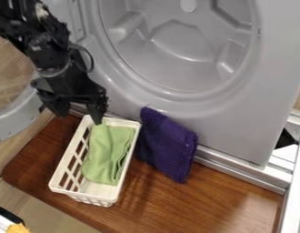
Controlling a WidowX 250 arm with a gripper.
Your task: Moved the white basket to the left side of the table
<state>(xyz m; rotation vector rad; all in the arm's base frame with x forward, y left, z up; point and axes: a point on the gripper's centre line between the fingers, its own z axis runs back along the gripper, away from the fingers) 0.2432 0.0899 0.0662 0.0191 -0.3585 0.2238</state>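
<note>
The black gripper (78, 112) hangs at the basket's far end, near its back left corner. Its fingers are apart, one left of the basket and the other over the back end by the cloth. The white basket (68, 157) stands upright on the left part of the brown wooden table (158, 207), its long sides running from the back toward the front left. A green cloth (106, 154) lies inside it. Whether the fingers touch the rim, I cannot tell.
A dark purple cloth (167, 145) leans against the grey toy washer front (231, 123), just right of the basket. The washer's round door (16, 118) stands out at the left. A white metal frame (292, 182) runs along the right edge.
</note>
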